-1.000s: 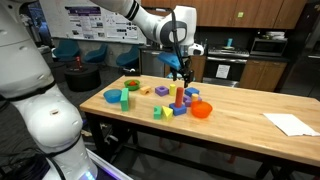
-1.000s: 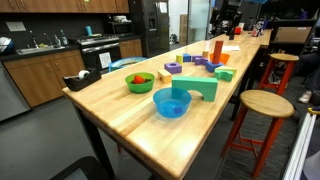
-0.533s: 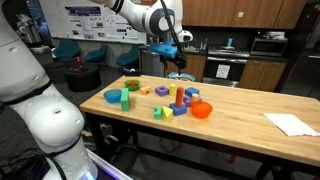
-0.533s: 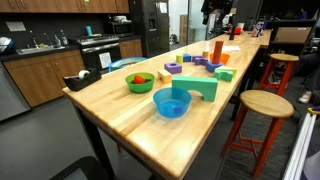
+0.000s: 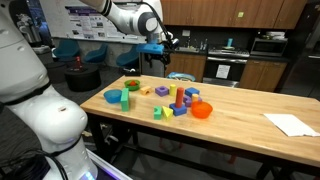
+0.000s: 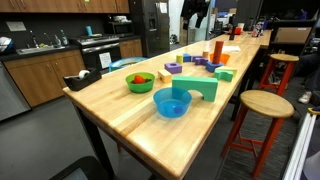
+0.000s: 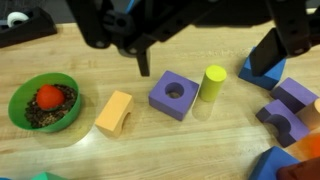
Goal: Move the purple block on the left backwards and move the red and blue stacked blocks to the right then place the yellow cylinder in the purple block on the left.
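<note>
Drifts up, away from the blocks (image 5: 176, 98) since a second ago — gripper (image 5: 157, 54) spread, empty; yellow cylinder (image 7: 211, 83) just beside purple block (image 7: 174, 94).

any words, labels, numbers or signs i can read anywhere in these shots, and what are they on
No text here can be read.
Wall poster in an exterior view: carries print, too small and blurred to read.
White paper in an exterior view: no legible marks.
Toy blocks, such as the purple block in the wrist view: no print visible.
</note>
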{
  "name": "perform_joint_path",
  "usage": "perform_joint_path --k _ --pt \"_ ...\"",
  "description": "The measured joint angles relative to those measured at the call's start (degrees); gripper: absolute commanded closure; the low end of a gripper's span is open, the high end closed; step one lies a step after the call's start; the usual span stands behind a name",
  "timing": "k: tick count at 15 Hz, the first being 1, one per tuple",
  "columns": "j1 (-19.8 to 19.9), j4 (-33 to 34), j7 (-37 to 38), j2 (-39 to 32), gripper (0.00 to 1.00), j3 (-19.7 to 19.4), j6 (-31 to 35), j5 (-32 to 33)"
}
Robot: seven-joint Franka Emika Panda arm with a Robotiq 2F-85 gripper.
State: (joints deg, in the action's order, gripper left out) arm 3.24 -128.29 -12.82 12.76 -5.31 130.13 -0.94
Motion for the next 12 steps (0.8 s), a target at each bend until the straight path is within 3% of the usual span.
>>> perform_joint_path --k 4,12 --pt "-0.34 1.22 2.4 -4.95 0.0 1.53 4.6 1.89" --pt "-0.04 7.92 6.31 -14.97 0.0 1.34 4.66 5.22"
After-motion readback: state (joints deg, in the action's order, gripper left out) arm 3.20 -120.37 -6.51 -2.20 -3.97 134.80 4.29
